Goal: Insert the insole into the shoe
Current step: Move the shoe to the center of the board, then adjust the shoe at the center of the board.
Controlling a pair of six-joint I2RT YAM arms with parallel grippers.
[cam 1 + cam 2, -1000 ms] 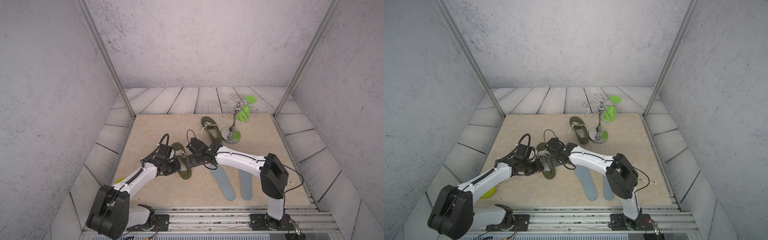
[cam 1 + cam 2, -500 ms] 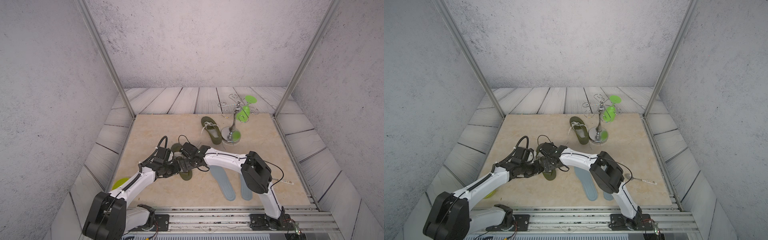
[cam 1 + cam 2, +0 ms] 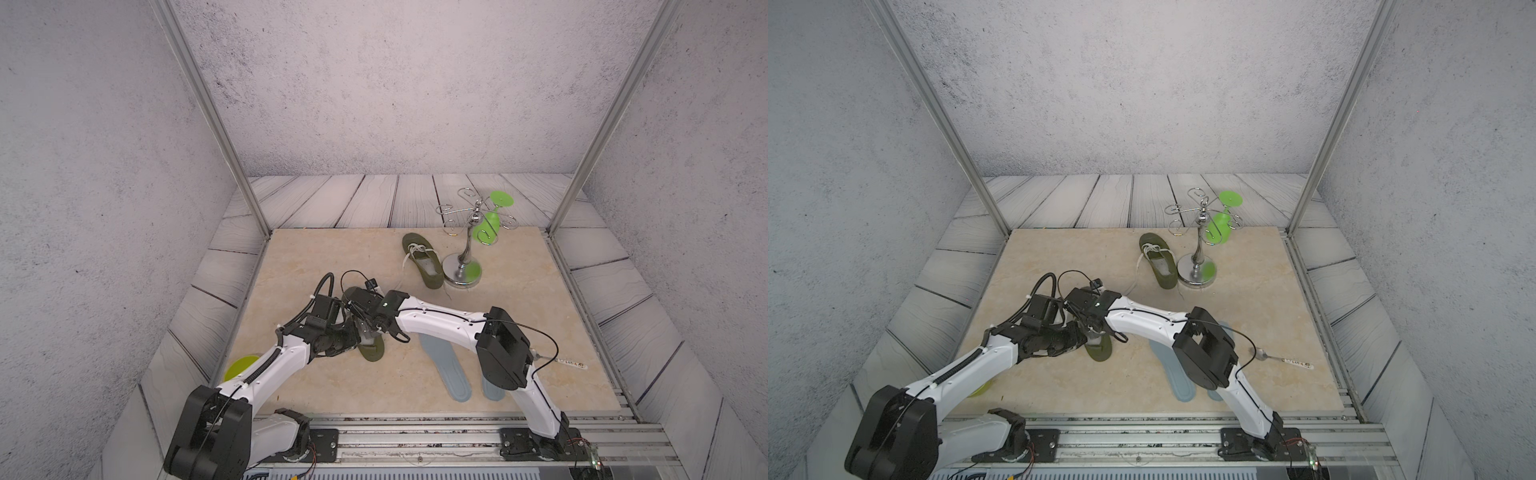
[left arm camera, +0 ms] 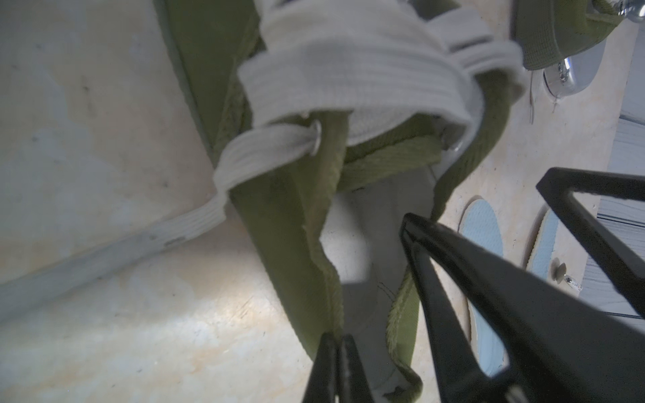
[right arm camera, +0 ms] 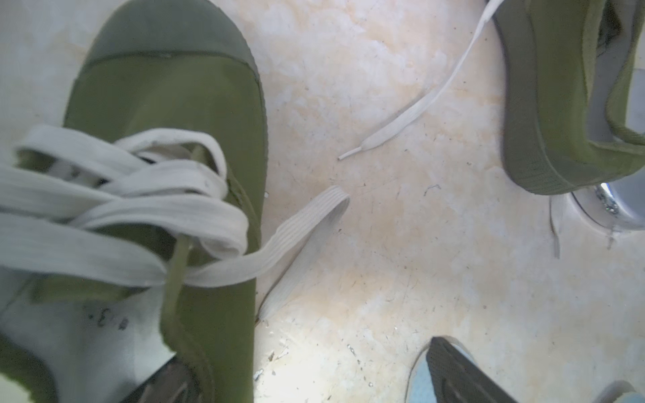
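An olive green shoe (image 3: 371,348) with white laces lies near the table's front left. My left gripper (image 4: 336,340) is shut on the shoe's collar rim (image 4: 328,279). The right gripper (image 5: 307,356) is open and straddles the shoe's side wall (image 5: 223,314): one finger (image 5: 164,383) is inside the opening, the other finger (image 5: 457,370) is outside, over an insole (image 5: 417,383). Two blue-grey insoles (image 3: 446,370) (image 3: 492,388) lie flat on the table to the right of the shoe, partly under the right arm. In both top views the two grippers (image 3: 353,336) (image 3: 1090,322) meet at the shoe (image 3: 1100,351).
A second olive shoe (image 3: 422,262) lies at the back beside a chrome stand (image 3: 461,274) with a green glass (image 3: 486,226) hung on it. A yellow-green disc (image 3: 241,368) sits at the table's left edge under the left arm. A spoon (image 3: 561,361) lies front right.
The right arm has shifted a little left, lowering and turning its open gripper slightly at the shoe. The left gripper has stayed shut on the shoe's rim, shifting slightly.
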